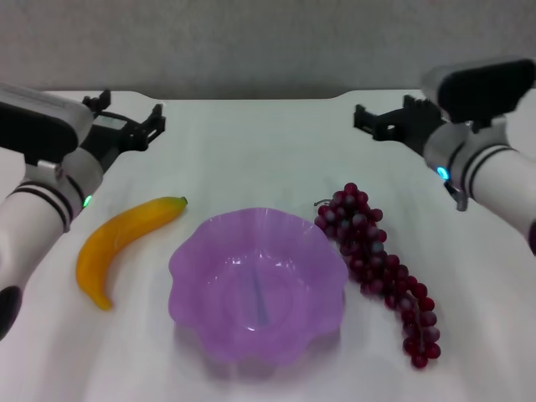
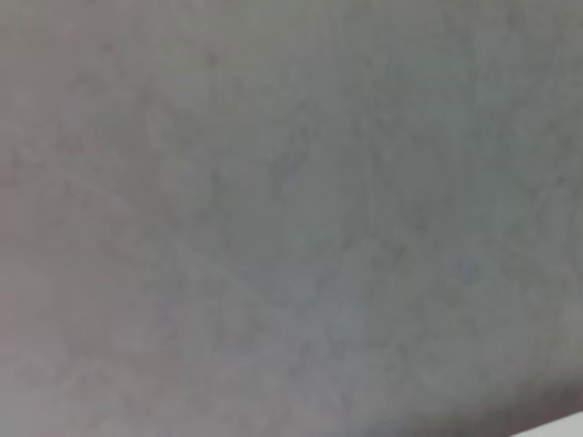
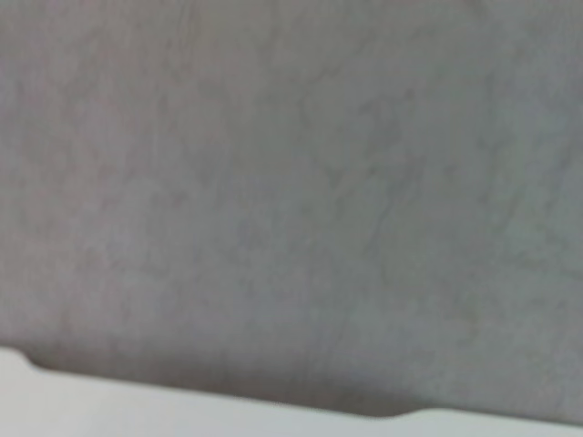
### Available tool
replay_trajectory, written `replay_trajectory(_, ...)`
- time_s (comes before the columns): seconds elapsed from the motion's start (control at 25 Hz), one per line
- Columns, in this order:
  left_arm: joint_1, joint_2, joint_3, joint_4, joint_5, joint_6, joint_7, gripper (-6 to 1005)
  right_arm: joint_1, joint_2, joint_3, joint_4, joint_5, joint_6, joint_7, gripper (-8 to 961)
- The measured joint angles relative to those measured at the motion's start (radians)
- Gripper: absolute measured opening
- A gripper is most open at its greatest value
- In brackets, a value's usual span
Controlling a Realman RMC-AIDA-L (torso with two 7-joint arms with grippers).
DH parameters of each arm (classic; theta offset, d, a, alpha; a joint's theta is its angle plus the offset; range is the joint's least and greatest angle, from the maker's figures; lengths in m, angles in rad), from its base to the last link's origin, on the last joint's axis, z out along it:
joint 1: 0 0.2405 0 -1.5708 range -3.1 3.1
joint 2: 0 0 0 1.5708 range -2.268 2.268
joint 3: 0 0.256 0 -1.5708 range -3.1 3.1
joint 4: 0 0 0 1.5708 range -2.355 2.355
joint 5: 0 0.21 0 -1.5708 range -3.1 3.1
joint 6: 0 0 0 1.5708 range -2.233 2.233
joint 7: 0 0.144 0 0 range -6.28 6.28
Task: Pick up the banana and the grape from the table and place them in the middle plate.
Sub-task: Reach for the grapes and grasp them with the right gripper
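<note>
The yellow-orange banana [image 1: 124, 239] lies on the white table [image 1: 251, 155], left of the middle plate [image 1: 194, 261], a translucent purple bowl with a wavy rim and nothing in it. Just right of the plate, the dark red grape bunch [image 1: 378, 261] stretches from the plate's far side toward the front right. My left gripper [image 1: 134, 124] hovers open and empty at the far left, beyond the banana. Likewise open and empty, my right gripper [image 1: 383, 120] hangs at the far right beyond the grape. Both wrist views show mostly grey wall.
A grey wall [image 1: 268, 42] runs behind the table's far edge. A strip of the table's edge [image 3: 182, 414] shows in the right wrist view, and a corner of the table's edge [image 2: 560, 428] in the left wrist view.
</note>
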Motion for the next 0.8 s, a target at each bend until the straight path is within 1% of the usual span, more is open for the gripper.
replay_trajectory(0.12,0.017,0.002,-0.007,0.002,-0.001,-0.001,0.0,861,0.033,-0.001,0.004,-0.024,0.0,0.098,-0.001,850)
replay_trajectory(0.16,0.022,0.003,-0.009,0.003,-0.001,-0.001,0.003,861,0.039,-0.002,0.016,-0.048,-0.002,0.147,-0.007,850)
replay_trajectory(0.2,0.022,0.003,-0.009,0.003,-0.001,-0.001,0.003,861,0.04,-0.002,0.024,-0.055,-0.004,0.164,-0.013,849)
replay_trajectory(0.28,0.034,0.004,-0.01,0.004,-0.001,-0.001,0.019,861,0.04,-0.004,0.08,-0.08,-0.02,0.224,-0.049,848)
replay_trajectory(0.36,0.036,0.004,-0.01,0.004,-0.001,-0.001,0.025,861,0.036,-0.009,0.175,-0.095,-0.053,0.289,-0.108,846)
replay_trajectory(0.4,0.036,0.004,-0.01,0.004,-0.001,0.0,0.026,861,0.03,-0.012,0.272,-0.116,-0.089,0.349,-0.167,845)
replay_trajectory(0.44,0.036,0.004,-0.01,0.004,-0.001,0.001,0.026,861,0.03,-0.012,0.272,-0.116,-0.089,0.349,-0.167,845)
replay_trajectory(0.48,0.036,0.004,-0.01,0.004,-0.001,0.001,0.026,861,0.018,-0.013,0.326,-0.135,-0.11,0.367,-0.193,844)
replay_trajectory(0.64,0.032,0.005,-0.01,0.004,-0.002,-0.001,0.027,861,-0.058,-0.012,0.52,-0.252,-0.217,0.422,-0.269,841)
replay_trajectory(0.76,0.025,0.005,-0.01,0.003,-0.002,-0.002,0.028,861,-0.113,-0.003,0.658,-0.348,-0.329,0.498,-0.304,839)
replay_trajectory(0.8,0.023,0.005,-0.01,0.002,-0.002,-0.002,0.028,861,-0.123,0.0,0.686,-0.364,-0.363,0.514,-0.306,838)
